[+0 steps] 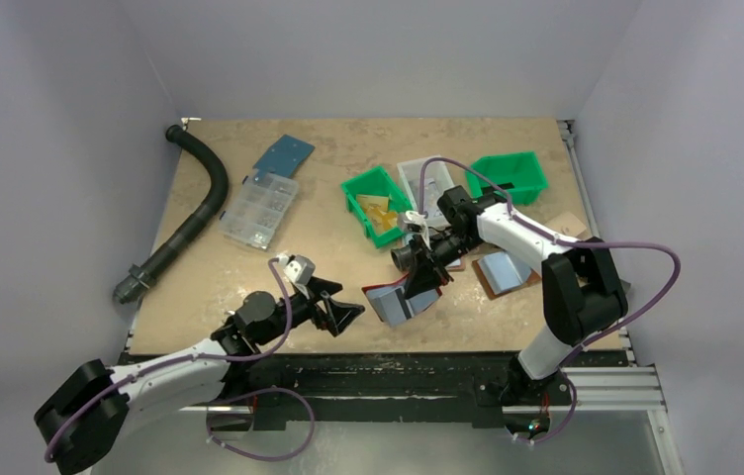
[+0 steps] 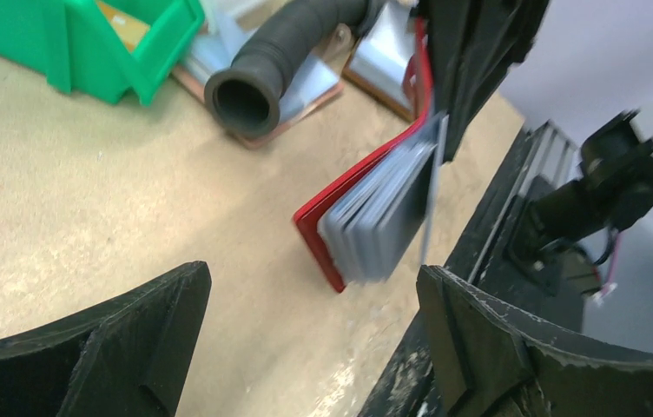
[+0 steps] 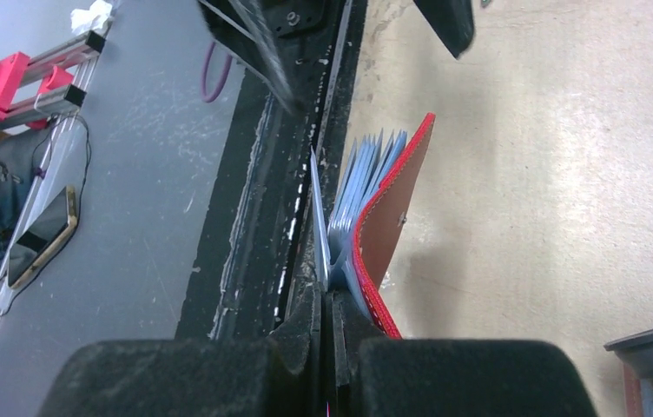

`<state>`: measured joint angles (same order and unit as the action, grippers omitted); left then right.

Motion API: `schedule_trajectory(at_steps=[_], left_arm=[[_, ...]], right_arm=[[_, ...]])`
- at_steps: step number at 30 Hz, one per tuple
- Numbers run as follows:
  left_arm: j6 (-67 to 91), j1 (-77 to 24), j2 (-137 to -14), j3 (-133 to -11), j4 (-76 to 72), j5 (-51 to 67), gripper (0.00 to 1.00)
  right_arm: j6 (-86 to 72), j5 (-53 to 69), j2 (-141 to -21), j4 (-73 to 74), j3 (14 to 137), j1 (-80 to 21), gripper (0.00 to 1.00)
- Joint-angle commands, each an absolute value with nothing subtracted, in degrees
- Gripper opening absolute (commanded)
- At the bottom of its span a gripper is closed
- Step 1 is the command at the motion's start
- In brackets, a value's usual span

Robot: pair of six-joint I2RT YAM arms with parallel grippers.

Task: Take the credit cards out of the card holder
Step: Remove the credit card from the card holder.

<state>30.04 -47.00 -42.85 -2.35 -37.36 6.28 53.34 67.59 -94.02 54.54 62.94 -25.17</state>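
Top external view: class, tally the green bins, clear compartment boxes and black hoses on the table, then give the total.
Green bins: 2
Clear compartment box: 1
Black hoses: 2
Total: 5

Maroon-brown card holder [image 3: 391, 213], bright red edging, pale blue-grey pockets. Green bins [image 1: 356, 203]. Speckled tan desk [image 1: 328, 148]. Black hoses [image 1: 205, 193]. Blue plate [image 1: 284, 155], upper left.
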Motion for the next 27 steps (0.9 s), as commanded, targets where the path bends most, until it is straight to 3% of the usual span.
schedule_trajectory(at_steps=[1, 13, 27], left_arm=[[23.05, -46.93, -47.98, -2.33, -44.42, 9.30, 0.96], [20.16, -47.02, -60.84, -3.53, -59.89, 14.23, 0.96], [26.75, -47.54, -76.31, -5.19, -77.56, 19.95, 0.79]], right_arm=[[61.91, 71.99, -91.22, 61.40, 65.57, -25.12, 0.00], [65.36, 72.67, -92.39, 64.84, 66.35, -25.11, 0.00], [65.15, 72.69, -92.80, 64.65, 66.42, -25.06, 0.00]])
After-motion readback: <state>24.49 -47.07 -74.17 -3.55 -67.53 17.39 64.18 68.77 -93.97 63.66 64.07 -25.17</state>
